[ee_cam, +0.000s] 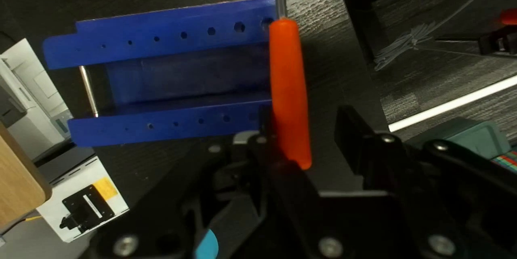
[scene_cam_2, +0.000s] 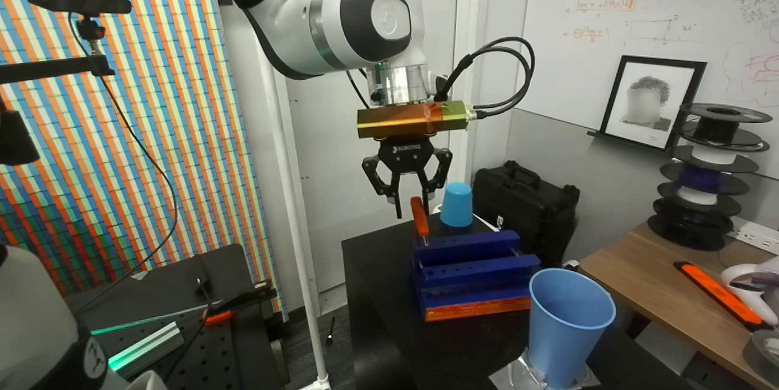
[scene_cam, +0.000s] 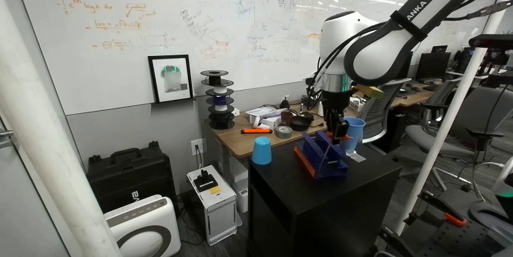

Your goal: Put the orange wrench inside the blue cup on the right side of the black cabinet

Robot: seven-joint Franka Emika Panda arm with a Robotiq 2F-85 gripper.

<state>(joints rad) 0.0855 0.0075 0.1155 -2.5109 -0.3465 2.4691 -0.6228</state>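
Note:
The orange wrench shows as an orange-handled tool with a thin metal shaft, in the wrist view (ee_cam: 288,77) and in an exterior view (scene_cam_2: 419,218). Its shaft end is at the end of a blue rack (scene_cam_2: 468,262) with rows of holes. My gripper (scene_cam_2: 412,212) is open around the handle, also in the wrist view (ee_cam: 303,119). One finger is close beside the handle; a gap separates the other finger from it. The blue cup (scene_cam_2: 569,335) stands upright, also in an exterior view (scene_cam: 355,134). The black cabinet (scene_cam: 336,225) bears the rack and cup.
A cyan cup (scene_cam: 262,151) stands upside down at the cabinet's corner. A wooden desk (scene_cam: 236,144) with tape, spools and an orange cutter (scene_cam: 256,131) adjoins the cabinet. A white pole (scene_cam: 441,128) rises nearby. Clear tape (scene_cam_2: 517,375) lies at the blue cup's base.

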